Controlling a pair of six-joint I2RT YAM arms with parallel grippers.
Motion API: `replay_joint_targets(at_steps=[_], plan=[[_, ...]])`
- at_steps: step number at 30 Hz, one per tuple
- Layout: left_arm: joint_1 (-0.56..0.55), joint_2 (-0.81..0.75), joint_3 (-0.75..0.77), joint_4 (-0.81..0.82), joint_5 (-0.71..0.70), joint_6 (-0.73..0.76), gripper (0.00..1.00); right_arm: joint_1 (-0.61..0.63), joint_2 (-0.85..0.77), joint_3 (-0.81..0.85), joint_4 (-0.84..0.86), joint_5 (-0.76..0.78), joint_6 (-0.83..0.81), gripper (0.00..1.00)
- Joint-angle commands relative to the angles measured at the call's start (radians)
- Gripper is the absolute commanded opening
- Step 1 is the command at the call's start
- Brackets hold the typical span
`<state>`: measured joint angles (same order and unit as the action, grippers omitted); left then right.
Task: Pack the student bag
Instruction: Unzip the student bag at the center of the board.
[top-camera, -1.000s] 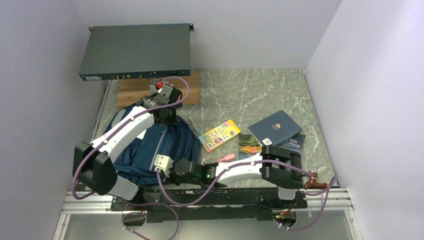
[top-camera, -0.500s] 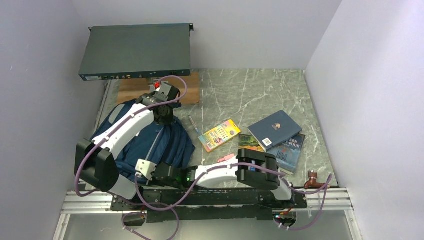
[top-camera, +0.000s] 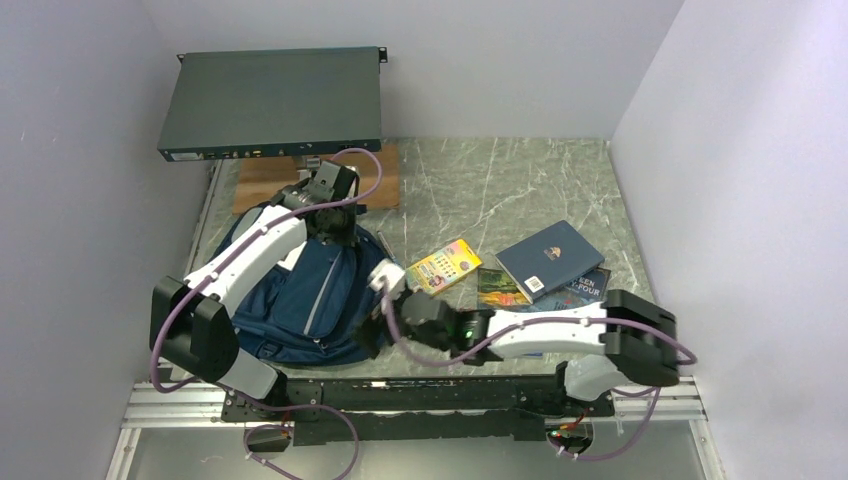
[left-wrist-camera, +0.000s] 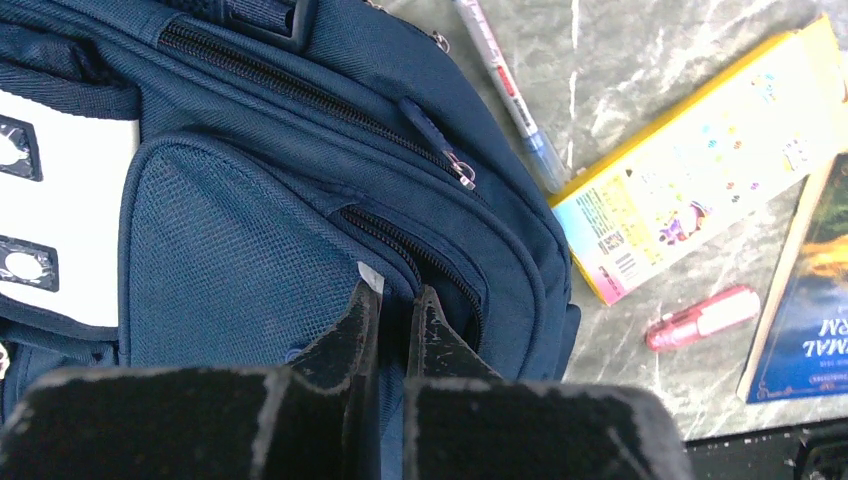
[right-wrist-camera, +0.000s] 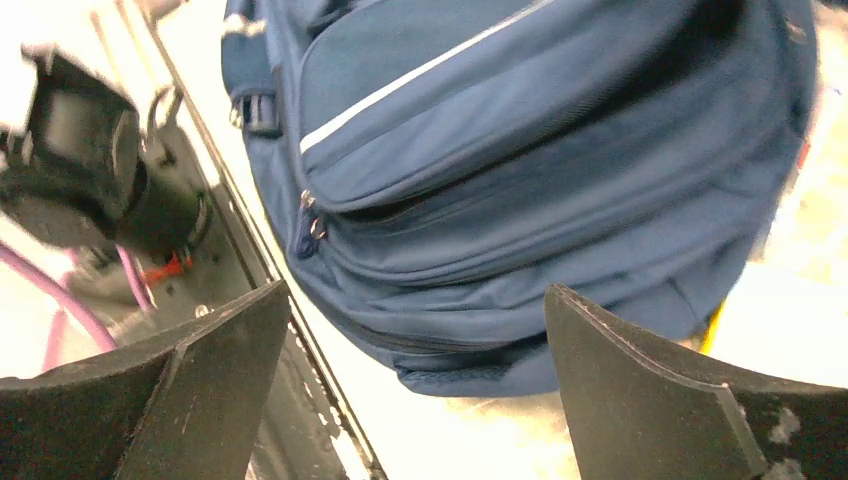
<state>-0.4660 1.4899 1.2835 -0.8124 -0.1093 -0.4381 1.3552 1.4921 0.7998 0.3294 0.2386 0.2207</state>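
- Bags: one student bag, lower left of the frame.
- Left gripper clenched against its front pocket; right gripper spread wide, empty.
- Three books, one yellow box, one pen, centre-right.

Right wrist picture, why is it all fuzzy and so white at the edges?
Right wrist view: the student bag is smeared, likely motion blur, and the table is washed out white by glare. Left wrist view: sharp, the pen crisp. Top view: even light, only the right gripper and wrist blurred.
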Motion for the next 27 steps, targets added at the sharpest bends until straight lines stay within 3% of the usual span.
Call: replay_joint_targets(at_steps=[1, 4, 9, 13, 17, 21, 22, 26, 27], plan=[[-0.003, -0.024, 0.063, 0.114, 0.131, 0.11, 0.0, -0.14, -0.108, -0.109, 0.033, -0.049, 0.431, 1.0], [-0.003, -0.043, 0.058, 0.12, 0.141, 0.134, 0.0, -0.257, -0.107, -0.163, 0.122, -0.212, 0.581, 1.0], [-0.013, -0.077, 0.037, 0.142, 0.133, 0.177, 0.0, -0.273, -0.007, -0.074, 0.033, -0.199, 0.571, 1.0], [-0.017, -0.066, 0.074, 0.102, 0.143, 0.212, 0.0, -0.29, 0.04, -0.066, 0.086, -0.183, 0.608, 0.94], [-0.034, -0.067, 0.079, 0.081, 0.112, 0.243, 0.0, -0.304, 0.132, -0.026, 0.172, -0.286, 0.622, 0.71], [-0.042, -0.062, 0.061, 0.044, 0.077, 0.267, 0.0, -0.316, 0.228, 0.021, 0.251, -0.448, 0.646, 0.31], [-0.047, -0.059, 0.056, 0.033, 0.071, 0.276, 0.0, -0.317, 0.246, 0.017, 0.294, -0.48, 0.654, 0.25], [-0.102, -0.042, 0.079, -0.057, -0.004, 0.315, 0.3, -0.329, 0.262, -0.014, 0.396, -0.532, 0.705, 0.0], [-0.125, -0.054, 0.068, -0.063, -0.055, 0.316, 0.39, -0.331, 0.261, -0.028, 0.42, -0.534, 0.72, 0.0]])
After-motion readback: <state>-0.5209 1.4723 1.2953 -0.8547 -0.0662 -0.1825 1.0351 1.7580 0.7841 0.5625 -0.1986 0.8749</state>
